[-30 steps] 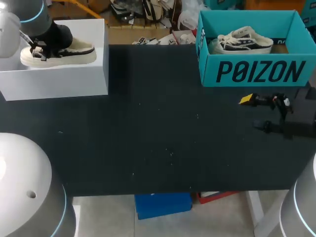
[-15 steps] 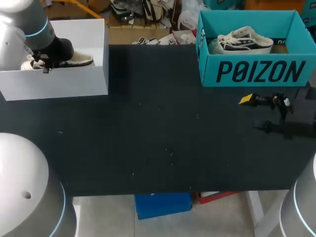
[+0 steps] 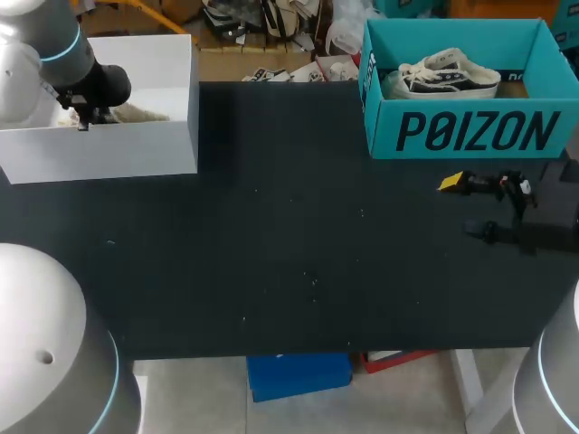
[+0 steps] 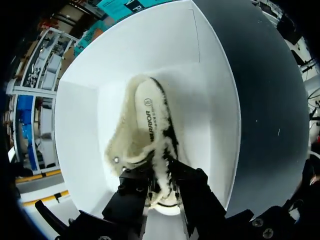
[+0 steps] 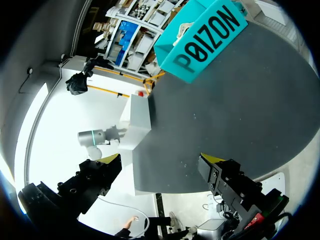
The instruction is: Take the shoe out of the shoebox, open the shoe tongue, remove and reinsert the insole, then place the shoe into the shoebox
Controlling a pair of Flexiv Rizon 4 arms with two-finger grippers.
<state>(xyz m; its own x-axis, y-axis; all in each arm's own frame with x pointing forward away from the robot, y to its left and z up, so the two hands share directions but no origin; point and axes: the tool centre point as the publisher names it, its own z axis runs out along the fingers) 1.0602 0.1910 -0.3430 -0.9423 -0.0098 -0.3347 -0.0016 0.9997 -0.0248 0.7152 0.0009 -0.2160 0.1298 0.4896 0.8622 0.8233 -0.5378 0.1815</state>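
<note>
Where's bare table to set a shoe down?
The black tabletop between the white cardboard shoebox and teal cardboard shoebox is bare, through to the near edge. Crowded: in front of the teal box, where the right tool sits.

Bold dark lettering across teal box [image 3: 470, 131] front, small dark print along shoe [image 4: 131, 145] insole [image 4: 151, 112]

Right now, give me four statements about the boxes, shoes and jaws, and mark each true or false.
1. The cream shoe lies inside the white box. True.
2. The teal box is empty. False: a laced sneaker lies in it.
3. The right jaws stand open above the table, holding nothing. True.
4. The left jaws hold nothing. False: they are closed on the cream shoe's rim from both sides.
</note>
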